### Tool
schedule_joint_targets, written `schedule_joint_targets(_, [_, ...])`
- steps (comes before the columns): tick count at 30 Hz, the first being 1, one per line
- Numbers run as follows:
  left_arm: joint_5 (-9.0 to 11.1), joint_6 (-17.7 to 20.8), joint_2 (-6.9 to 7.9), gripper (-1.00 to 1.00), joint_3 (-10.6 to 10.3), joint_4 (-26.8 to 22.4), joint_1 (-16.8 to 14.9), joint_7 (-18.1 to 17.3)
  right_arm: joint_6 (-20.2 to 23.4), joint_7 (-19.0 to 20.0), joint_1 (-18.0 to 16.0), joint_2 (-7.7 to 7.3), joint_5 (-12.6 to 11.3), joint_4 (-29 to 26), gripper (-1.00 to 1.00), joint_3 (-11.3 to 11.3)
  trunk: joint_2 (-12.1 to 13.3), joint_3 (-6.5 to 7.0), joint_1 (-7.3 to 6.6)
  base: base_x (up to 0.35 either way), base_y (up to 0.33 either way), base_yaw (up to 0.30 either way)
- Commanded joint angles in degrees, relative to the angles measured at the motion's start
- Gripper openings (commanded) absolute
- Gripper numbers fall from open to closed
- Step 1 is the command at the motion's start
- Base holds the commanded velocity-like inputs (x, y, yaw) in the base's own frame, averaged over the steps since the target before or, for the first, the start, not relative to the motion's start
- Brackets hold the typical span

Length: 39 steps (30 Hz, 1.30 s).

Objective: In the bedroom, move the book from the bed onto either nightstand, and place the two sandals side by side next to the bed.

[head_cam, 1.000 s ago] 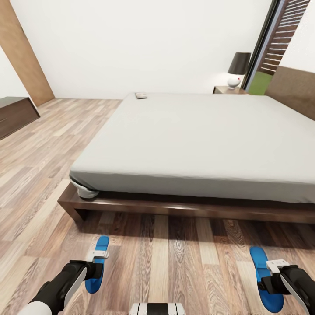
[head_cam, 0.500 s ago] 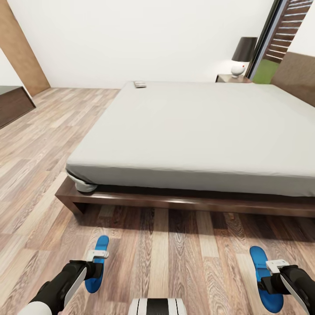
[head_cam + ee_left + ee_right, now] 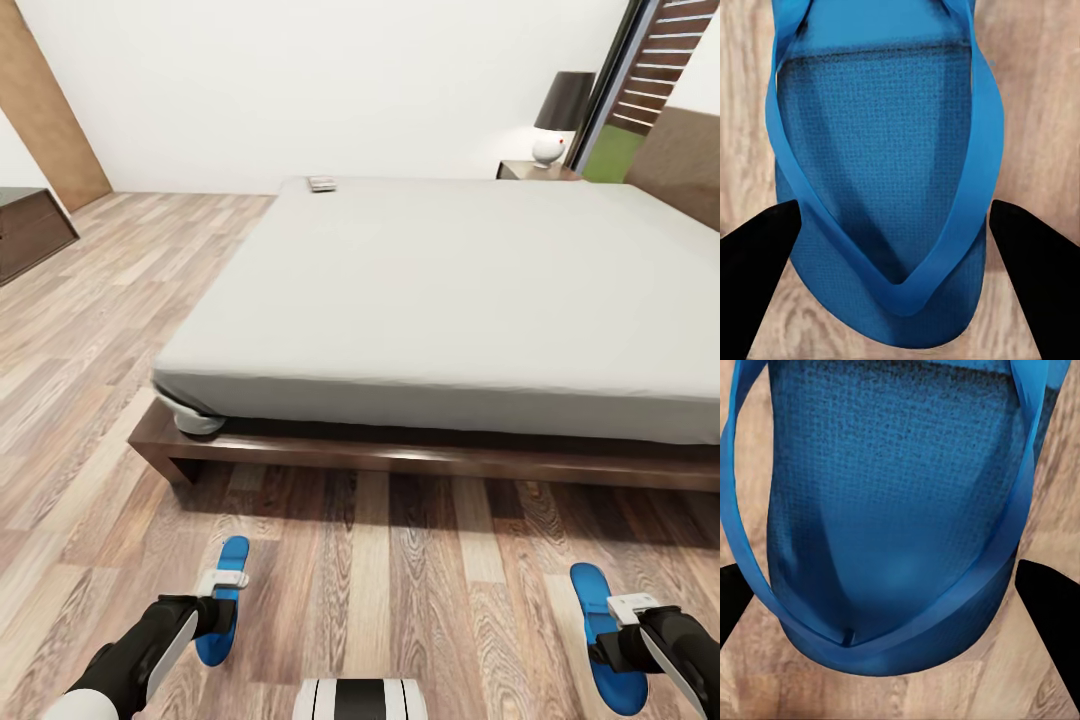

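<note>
Two blue sandals: left sandal (image 3: 222,598), right sandal (image 3: 607,638), well apart above the floor. Book (image 3: 322,183), apparently flat, at the bed's (image 3: 430,290) far corner.

No text, label, brand, number or sign can be read in any view. The book (image 3: 321,184), lying on the bed (image 3: 450,290) toward the 11 o'clock corner of the mattress, is too small for its cover lettering to be made out. The blue sandals (image 3: 881,172) (image 3: 892,517) show only plain textured soles and straps, without markings.
</note>
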Motion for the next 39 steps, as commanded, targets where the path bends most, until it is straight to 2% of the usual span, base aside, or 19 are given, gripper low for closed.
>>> schedule_joint_targets(1, [0.56,0.14,0.07,-1.0,-0.29,-0.05,-0.03,0.19,0.32,-0.2,-0.03,-0.08,-0.58,-0.11,-1.0,0.37,-0.02,-0.04,-0.01,0.0,0.266,0.0])
schedule_joint_targets(8, [0.56,-0.18,0.07,-1.0,-0.4,-0.12,-0.03,0.19,0.32,-0.2,-0.04,-0.08,-0.58,-0.11,-1.0,0.37,-0.02,-0.04,-0.01,0.0,0.273,0.0])
schedule_joint_targets(16, [0.56,-3.76,0.07,-1.0,-0.38,0.04,-0.03,0.35,0.32,-0.2,-0.04,-0.08,-0.58,-0.11,-1.0,0.37,-0.02,-0.04,-0.01,0.111,0.041,0.0])
schedule_joint_targets(20, [0.62,-3.88,0.07,-1.0,-0.43,-0.01,-0.03,0.29,0.32,-0.2,-0.04,-0.07,-0.58,-0.11,-1.0,0.37,-0.02,-0.04,-0.01,0.244,0.001,0.0])
schedule_joint_targets(29, [0.57,-3.89,0.07,-1.0,-0.44,-0.01,-0.03,0.34,0.32,-0.2,-0.04,-0.08,-0.58,-0.11,-1.0,0.37,-0.02,-0.04,-0.01,0.047,0.003,0.0])
schedule_joint_targets(39, [0.56,-3.89,0.07,-1.0,-0.4,0.04,-0.03,0.33,0.32,-0.2,-0.04,-0.07,-0.58,-0.11,-1.0,0.37,-0.02,-0.04,-0.01,0.233,0.044,0.0])
